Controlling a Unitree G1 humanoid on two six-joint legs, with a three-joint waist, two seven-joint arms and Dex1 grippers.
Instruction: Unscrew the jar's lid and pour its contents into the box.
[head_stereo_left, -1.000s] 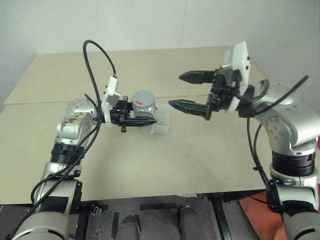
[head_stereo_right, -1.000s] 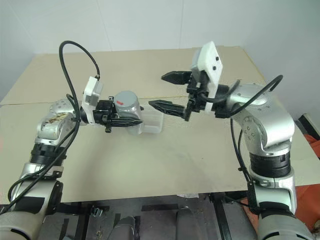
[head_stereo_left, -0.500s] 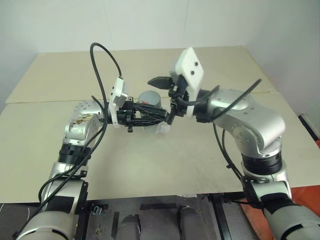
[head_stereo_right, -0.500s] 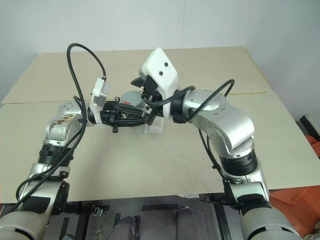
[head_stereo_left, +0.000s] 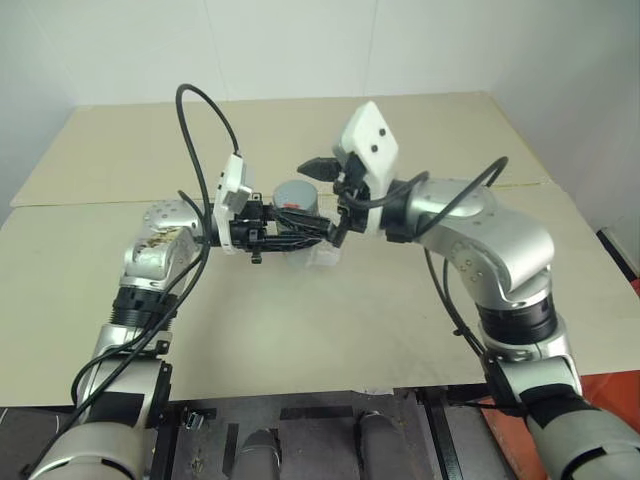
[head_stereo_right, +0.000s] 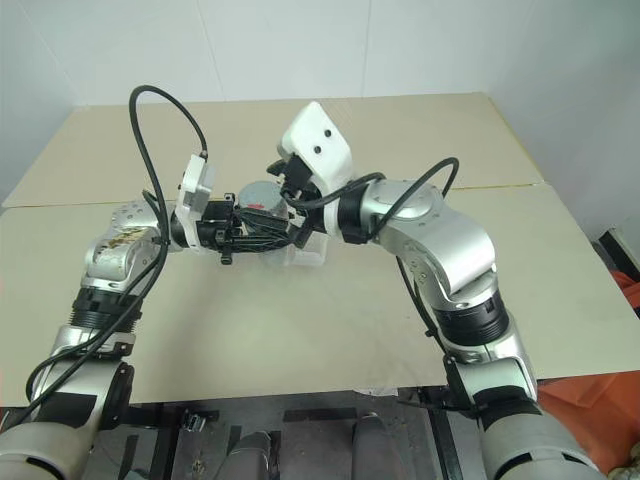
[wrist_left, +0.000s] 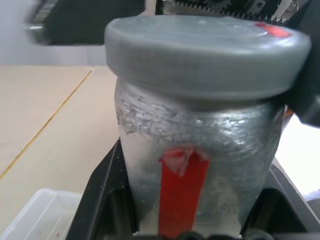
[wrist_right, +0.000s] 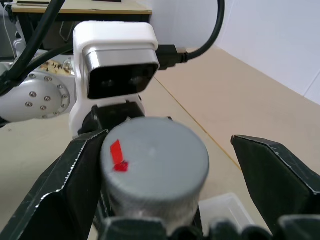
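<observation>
A: Left end effector (head_stereo_left: 300, 236)?
B: Pressed tight on the jar (wrist_left: 197, 150), gripping its body from both sides below the cap. The jar stands upright, lifted above the worktop (head_stereo_left: 350, 320).

A: Condition of the jar?
B: Clear wall, whitish coating inside, red strip of label down the side. The lid (wrist_right: 155, 157) is on, grey, with a small red mark near its edge.

A: Right end effector (wrist_right: 165, 175)?
B: Spread wide. Its two black fingers (wrist_right: 75, 185) stand on either side of the lid. One finger sits just beside the lid's rim, possibly touching; I cannot tell for certain. The other is well apart from it.

A: Where is the box (head_stereo_left: 322, 255)?
B: On the worktop, below and just to the right of the jar, partly hidden by both end effectors. In the left wrist view a corner of it (wrist_left: 35, 215) shows beside the jar, translucent white, with a few reddish specks inside.

A: Anything else on the worktop?
B: A seam line runs across it behind the arms. Black cables loop up from both wrist cameras.
</observation>
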